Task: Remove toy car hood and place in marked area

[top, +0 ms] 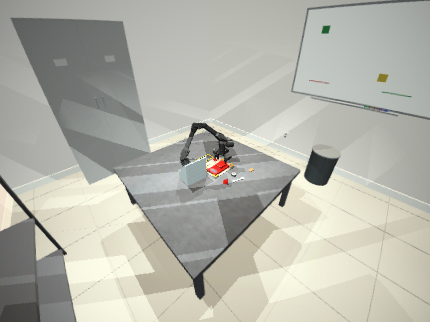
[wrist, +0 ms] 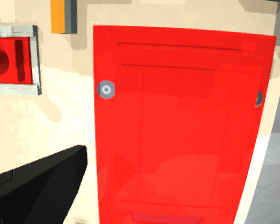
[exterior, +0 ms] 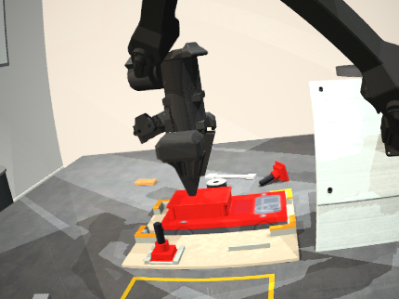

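Fingers spread apart and holding nothing, the black two-fingered tool [exterior: 199, 184] [wrist: 75, 170] hovers over the boxy red hood [exterior: 200, 203] [wrist: 175, 135], which sits on the left part of the red toy car [exterior: 246, 214]. Gripping, lifting and placing all remain; the yellow-outlined marked area [exterior: 204, 279] lies on the grey counter [top: 170, 218] [exterior: 51, 240], on the near side.
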`<action>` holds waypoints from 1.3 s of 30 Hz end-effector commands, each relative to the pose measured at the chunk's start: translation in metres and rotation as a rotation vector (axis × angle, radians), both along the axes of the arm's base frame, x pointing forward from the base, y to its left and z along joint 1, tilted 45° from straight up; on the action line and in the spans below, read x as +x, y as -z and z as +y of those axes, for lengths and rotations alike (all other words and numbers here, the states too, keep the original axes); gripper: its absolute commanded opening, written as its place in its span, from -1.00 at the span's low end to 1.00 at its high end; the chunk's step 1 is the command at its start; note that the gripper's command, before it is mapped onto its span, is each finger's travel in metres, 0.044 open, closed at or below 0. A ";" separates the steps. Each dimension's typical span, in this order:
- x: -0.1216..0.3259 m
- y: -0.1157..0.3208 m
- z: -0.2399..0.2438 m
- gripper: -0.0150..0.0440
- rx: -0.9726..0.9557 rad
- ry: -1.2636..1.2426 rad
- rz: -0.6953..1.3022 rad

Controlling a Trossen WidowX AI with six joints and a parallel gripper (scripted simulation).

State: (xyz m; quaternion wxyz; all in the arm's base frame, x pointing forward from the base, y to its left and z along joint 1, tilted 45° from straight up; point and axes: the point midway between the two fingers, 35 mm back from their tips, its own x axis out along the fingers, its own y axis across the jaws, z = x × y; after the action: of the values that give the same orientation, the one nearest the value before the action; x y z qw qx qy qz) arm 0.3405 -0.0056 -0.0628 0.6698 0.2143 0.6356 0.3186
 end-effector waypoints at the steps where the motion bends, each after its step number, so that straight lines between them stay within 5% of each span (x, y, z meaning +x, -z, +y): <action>1: -0.001 0.003 0.003 1.00 0.005 0.004 0.003; 39: -0.002 0.018 0.018 1.00 0.006 0.004 0.003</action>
State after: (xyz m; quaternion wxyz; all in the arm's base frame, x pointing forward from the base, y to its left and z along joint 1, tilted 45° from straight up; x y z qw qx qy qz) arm 0.3387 0.0101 -0.0790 0.6689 0.2152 0.6359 0.3191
